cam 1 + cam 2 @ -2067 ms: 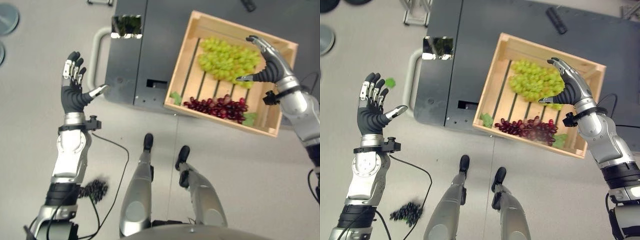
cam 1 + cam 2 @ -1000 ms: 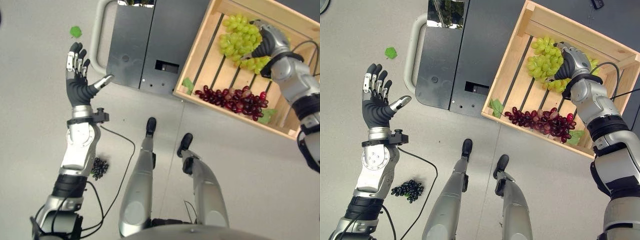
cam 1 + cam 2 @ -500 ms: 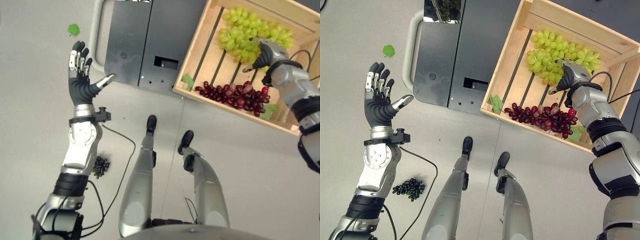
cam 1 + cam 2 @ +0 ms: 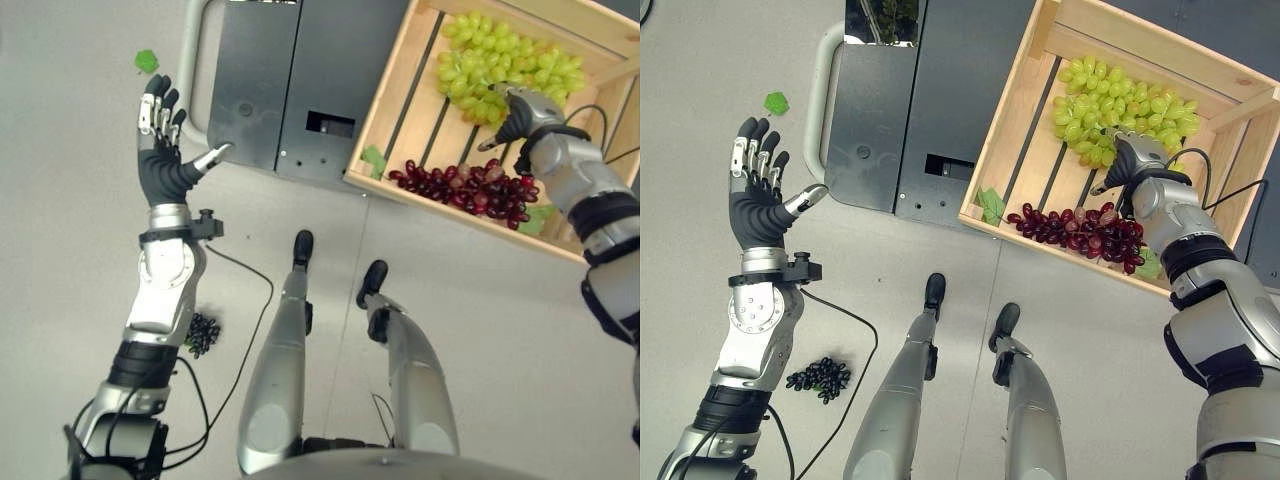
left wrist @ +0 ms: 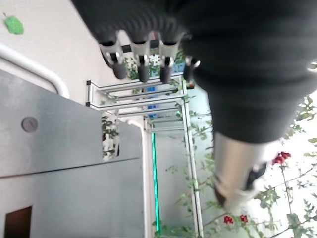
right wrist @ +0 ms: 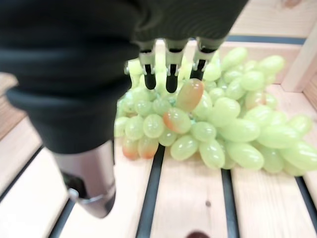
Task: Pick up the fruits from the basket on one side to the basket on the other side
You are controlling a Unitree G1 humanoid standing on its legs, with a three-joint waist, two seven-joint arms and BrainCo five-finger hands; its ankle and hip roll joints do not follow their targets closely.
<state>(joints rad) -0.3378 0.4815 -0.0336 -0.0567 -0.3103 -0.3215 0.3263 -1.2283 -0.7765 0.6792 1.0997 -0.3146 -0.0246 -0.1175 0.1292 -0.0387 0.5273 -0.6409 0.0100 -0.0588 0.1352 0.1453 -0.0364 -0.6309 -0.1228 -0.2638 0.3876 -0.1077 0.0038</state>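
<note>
Bright, even light — soft shadows; wrist views blurred up close.

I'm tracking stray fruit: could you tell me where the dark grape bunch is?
The dark grape bunch lies on the grey floor, beside the left arm.

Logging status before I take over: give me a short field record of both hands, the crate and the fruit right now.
left hand: open, raised over the floor, holding nothing
right hand: open, poised over the near edge of the green grapes, nothing gripped
wooden crate: on the dark cart, holds both bunches
green grapes: far part of the crate
red grapes: near part of the crate
dark grapes: on the floor by the left arm
loose leaf: on the floor beyond the left hand
</note>
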